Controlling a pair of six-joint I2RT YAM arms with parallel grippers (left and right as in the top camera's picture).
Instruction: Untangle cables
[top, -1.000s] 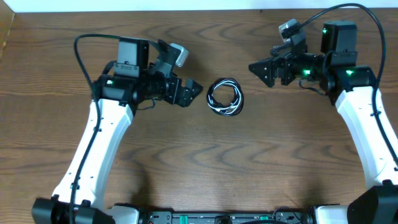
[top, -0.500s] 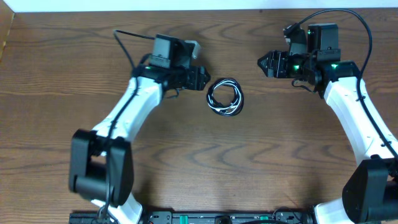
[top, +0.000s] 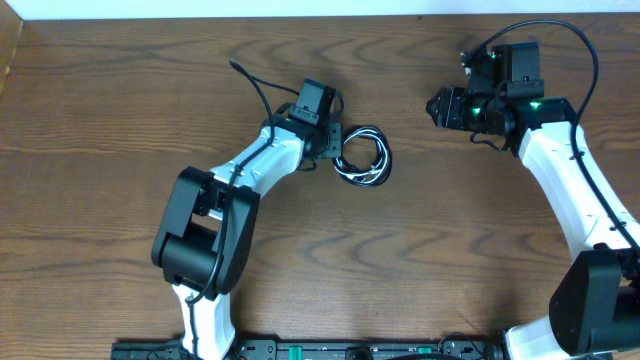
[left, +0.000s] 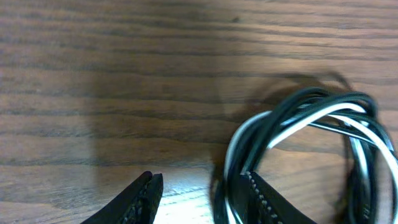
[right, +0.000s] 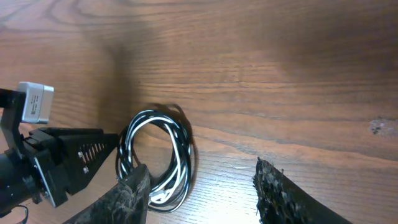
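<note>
Left gripper (top: 328, 150) sits at the left rim of the coiled cables (top: 362, 156) on the table (top: 120, 120), jaws apart around the rim strands, likely lining up a pinch. Right gripper (top: 437, 106) hovers well right of them, jaws apart, empty, probably staged for the opposite side.

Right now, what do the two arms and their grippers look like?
The left arm and right arm have white links, black joints and a looping black wire each. Green lights glow on the right. The left gripper and right gripper are black.
</note>
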